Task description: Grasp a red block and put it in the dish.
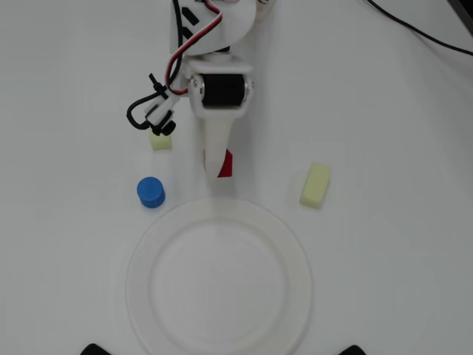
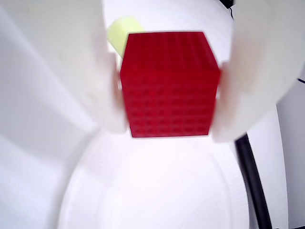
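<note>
Cables [image 1: 176, 70], red and black, loop down the left side of the arm in the overhead view, ending in a black curl near a small pale yellow block [image 1: 161, 140] that lies on the white table [image 1: 66, 222]. Below that block and a little left sits a blue cylinder [image 1: 151, 192], upright, just outside the upper left rim of the dish [image 1: 140, 288], not touching it. Moving right, the gripper [image 1: 219, 167] points down the picture from the arm's black motor, its white finger [image 1: 214, 148] tapering toward the dish, and the red block [image 1: 226, 163] shows as a red sliver against the finger's right side, just above the dish's upper rim and not over its bowl. The wrist view makes the hold clear: the gripper [image 2: 169, 86] is closed on the red block [image 2: 169, 83], one white finger [image 2: 90, 71] pressed to its left face and the other to its right face, the block's studded surface turned toward the camera and filling the middle of the picture. Behind the block's upper left corner a bit of pale yellow peeks out; which block it is cannot be told. Beneath the held block the dish [image 2: 71, 200] spreads pale and blurred across the lower part of the wrist view. Farther right in the overhead view, a longer yellow block [image 1: 315, 185] lies tilted on the table, apart from the dish's upper right rim. A black cable [image 1: 421, 33] crosses the top right corner.
</note>
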You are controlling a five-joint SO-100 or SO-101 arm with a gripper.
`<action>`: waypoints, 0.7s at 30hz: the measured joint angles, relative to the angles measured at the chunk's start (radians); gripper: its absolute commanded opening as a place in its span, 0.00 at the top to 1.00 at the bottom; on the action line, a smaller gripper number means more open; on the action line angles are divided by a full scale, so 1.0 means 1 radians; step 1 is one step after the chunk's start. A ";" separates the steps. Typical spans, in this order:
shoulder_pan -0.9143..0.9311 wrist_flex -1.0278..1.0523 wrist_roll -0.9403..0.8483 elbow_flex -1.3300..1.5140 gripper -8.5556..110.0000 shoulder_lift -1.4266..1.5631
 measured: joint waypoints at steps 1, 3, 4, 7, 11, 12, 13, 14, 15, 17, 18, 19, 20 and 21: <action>-0.006 -0.011 0.000 -0.017 0.93 -0.017; -0.012 -0.026 0.000 -0.078 0.93 -0.075; -0.012 -0.034 0.000 -0.115 0.93 -0.110; -0.015 -0.043 0.000 -0.233 0.93 -0.230; -0.021 -0.043 0.000 -0.382 0.93 -0.400; -0.025 -0.043 -0.003 -0.413 0.93 -0.440; -0.026 -0.043 -0.006 -0.437 0.93 -0.476; -0.028 -0.043 -0.006 -0.457 0.93 -0.508; -0.031 -0.043 -0.006 -0.471 0.93 -0.538; -0.034 -0.043 -0.003 -0.486 0.93 -0.580; -0.034 -0.043 0.000 -0.491 0.93 -0.595; -0.034 -0.043 0.003 -0.494 0.93 -0.606; -0.034 -0.043 0.003 -0.497 0.93 -0.617; -0.034 -0.043 0.003 -0.500 0.93 -0.626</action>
